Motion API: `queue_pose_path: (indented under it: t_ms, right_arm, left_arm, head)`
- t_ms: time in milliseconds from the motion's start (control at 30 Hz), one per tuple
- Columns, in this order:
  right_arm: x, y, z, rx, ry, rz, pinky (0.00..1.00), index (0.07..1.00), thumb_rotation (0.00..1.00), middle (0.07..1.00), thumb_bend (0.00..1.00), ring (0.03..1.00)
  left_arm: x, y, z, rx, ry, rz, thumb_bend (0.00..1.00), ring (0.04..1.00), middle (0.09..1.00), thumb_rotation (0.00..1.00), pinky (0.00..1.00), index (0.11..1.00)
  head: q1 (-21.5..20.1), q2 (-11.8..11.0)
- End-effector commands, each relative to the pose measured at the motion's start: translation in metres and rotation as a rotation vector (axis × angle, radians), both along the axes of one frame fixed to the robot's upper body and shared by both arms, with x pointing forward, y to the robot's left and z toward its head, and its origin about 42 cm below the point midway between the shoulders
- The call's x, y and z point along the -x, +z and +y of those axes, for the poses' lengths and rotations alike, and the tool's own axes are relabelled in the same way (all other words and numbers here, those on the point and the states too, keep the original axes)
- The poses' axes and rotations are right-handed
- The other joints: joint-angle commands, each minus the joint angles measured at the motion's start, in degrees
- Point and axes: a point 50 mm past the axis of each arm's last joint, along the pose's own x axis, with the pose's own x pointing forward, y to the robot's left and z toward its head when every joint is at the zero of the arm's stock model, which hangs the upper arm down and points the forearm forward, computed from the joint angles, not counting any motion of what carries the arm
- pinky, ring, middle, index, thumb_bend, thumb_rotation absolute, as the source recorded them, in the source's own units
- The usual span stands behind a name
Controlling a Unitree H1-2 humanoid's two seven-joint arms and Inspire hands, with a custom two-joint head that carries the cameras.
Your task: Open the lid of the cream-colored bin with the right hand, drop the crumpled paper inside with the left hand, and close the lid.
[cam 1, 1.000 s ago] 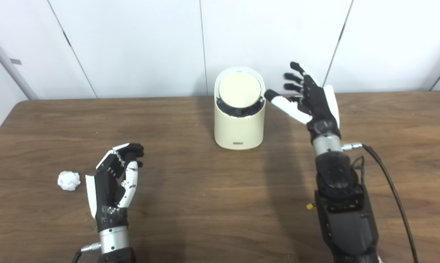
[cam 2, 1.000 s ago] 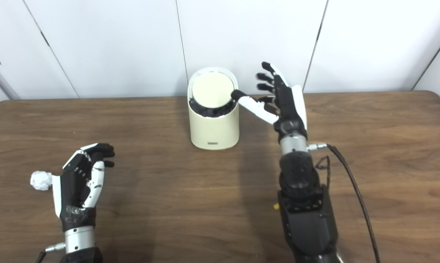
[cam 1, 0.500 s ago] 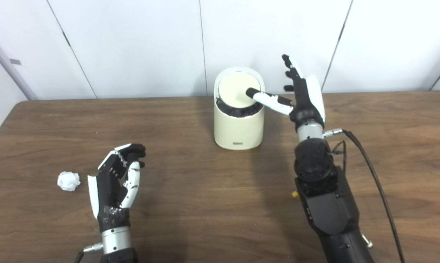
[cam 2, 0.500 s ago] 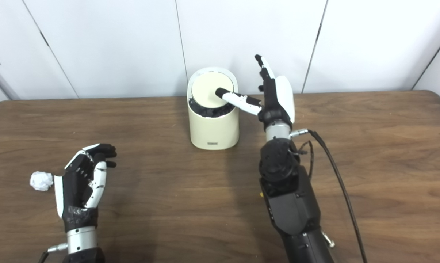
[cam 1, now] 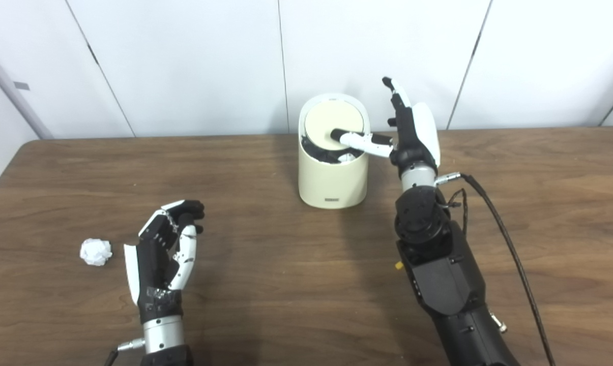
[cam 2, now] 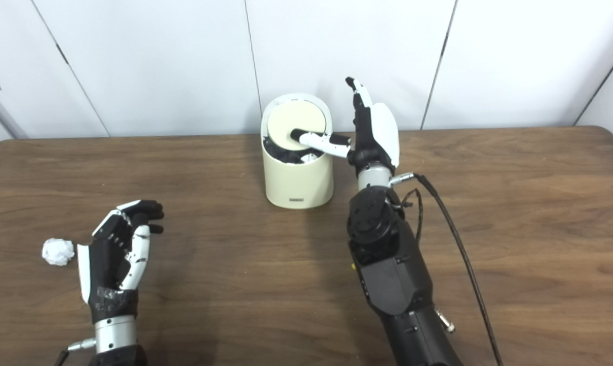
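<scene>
The cream-colored bin (cam 1: 331,180) stands at the back middle of the wooden table. Its round lid (cam 1: 331,122) is tilted, with a dark gap and something white showing below its front edge. My right hand (cam 1: 410,134) is open beside the bin on its right, fingers pointing up, and its thumb lies across the lid's lower part. The crumpled paper (cam 1: 95,251) lies on the table at the left. My left hand (cam 1: 164,251) hovers just right of the paper, fingers loosely curled, holding nothing.
The table (cam 1: 286,284) has a rounded back-left corner, and a white panelled wall stands right behind the bin. A black cable (cam 1: 509,244) runs from my right wrist down toward the front right.
My right hand has moved left toward the bin and its thumb has slid onto the lid. My left hand and the paper have stayed put.
</scene>
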Motion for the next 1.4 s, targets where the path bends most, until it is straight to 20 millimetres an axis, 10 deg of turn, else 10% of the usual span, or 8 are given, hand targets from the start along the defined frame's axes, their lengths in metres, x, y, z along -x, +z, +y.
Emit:
queue_pose_path:
  t_ms: [0, 1367]
  right_arm:
    - [-0.0056, 0.0262, 0.0055, 0.018, 0.0, -0.099, 0.79, 0.945, 0.33, 0.96, 1.0, 0.925]
    - [-0.0027, 0.025, 0.0087, 0.001, 0.039, -0.128, 0.73, 0.914, 0.05, 0.93, 0.78, 0.875]
  left_arm:
    - [-0.0043, 0.0105, -0.0038, -0.01, -0.008, -0.073, 0.22, 0.623, 0.632, 0.43, 0.53, 0.602]
    - [-0.0047, 0.0078, -0.0022, -0.017, -0.006, -0.072, 0.22, 0.623, 0.634, 0.43, 0.52, 0.605]
  head:
    - [0.05, 0.01]
    - [-0.48, -0.41]
